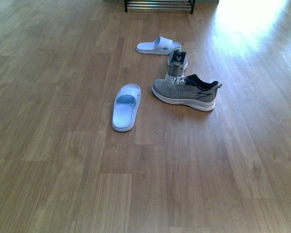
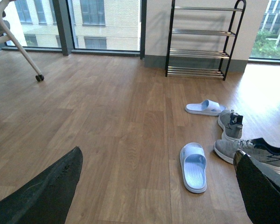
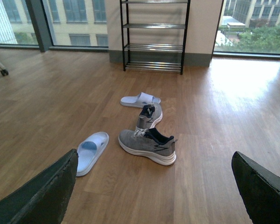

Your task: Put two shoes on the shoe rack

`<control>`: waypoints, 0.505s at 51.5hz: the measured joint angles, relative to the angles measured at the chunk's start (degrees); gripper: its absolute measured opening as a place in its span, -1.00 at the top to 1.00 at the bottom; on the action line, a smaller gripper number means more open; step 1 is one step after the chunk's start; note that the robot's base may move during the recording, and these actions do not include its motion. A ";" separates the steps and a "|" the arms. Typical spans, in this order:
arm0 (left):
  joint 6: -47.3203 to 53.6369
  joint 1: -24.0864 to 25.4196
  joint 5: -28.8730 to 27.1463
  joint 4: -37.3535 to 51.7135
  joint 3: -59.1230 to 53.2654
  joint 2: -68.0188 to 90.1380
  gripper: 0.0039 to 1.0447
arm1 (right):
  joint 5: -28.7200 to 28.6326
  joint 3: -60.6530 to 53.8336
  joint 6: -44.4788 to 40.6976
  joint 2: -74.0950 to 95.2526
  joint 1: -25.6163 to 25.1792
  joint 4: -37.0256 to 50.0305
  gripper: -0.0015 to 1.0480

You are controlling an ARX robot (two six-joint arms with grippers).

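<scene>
**Clearance, floor to rack**

Bare wood floor lies open all round the near slipper. No visible gap between the side-on sneaker and the second sneaker. The far slipper lies just beside that. This cluster blocks the straight line to the shoe rack. The floor is open on both flanks.

- No words or numbers can be read.
- Near sneaker: dark zigzag mark on its side, no letters.
- Far sneaker, at its 12 o'clock: pale tongue emblem, illegible.
</scene>
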 joint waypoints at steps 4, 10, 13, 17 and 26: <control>0.00 0.00 0.00 0.00 0.00 0.00 -0.83 | 0.00 0.00 0.02 0.00 0.00 0.00 -0.82; 0.00 0.00 0.00 0.00 0.00 0.00 -0.83 | 0.00 0.00 0.00 0.00 0.00 0.00 -0.82; 0.00 0.00 0.00 0.00 0.00 0.00 -0.83 | 0.00 0.00 0.00 0.00 0.00 0.00 -0.82; 0.00 0.00 0.00 0.00 0.00 0.00 -0.83 | 0.00 0.00 0.00 0.00 0.00 0.00 -0.82; 0.00 0.00 0.00 0.00 0.00 0.00 -0.83 | 0.00 0.00 0.02 0.00 0.00 0.00 -0.82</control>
